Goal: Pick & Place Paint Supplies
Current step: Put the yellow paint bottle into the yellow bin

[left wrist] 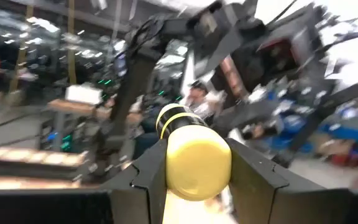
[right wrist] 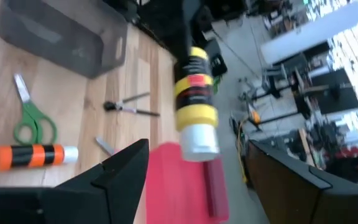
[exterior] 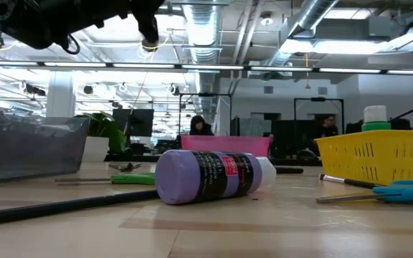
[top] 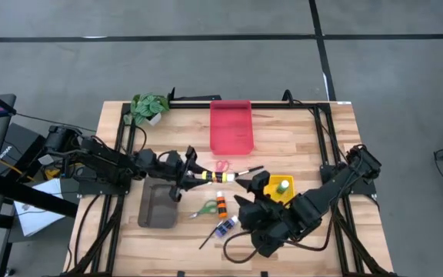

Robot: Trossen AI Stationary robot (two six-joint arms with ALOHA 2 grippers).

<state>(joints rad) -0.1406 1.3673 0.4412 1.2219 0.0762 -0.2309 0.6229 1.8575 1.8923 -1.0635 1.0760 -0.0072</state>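
Observation:
A yellow paint bottle with black and red bands hangs level over the table's middle, its white cap toward the right; my left gripper is shut on it. My right gripper stands open just beyond the cap end. In the right wrist view the bottle hangs ahead of its spread fingers, touching neither. On the table lie an orange bottle, a purple-blue bottle, green scissors, pink scissors and dark brushes. A green bottle stands in the yellow tray. My left gripper pinches the yellow bottle at its bottom end between its two fingers, one on each side. The fingers come about level from the table's left and lie along the bottle, which sticks out past them toward the right. The bottle is lifted clear of the table.
A red tray sits at the far middle, a grey tray at the near left, a potted plant at the far left corner. Blue scissors lie by the yellow tray. People sit in the room behind.

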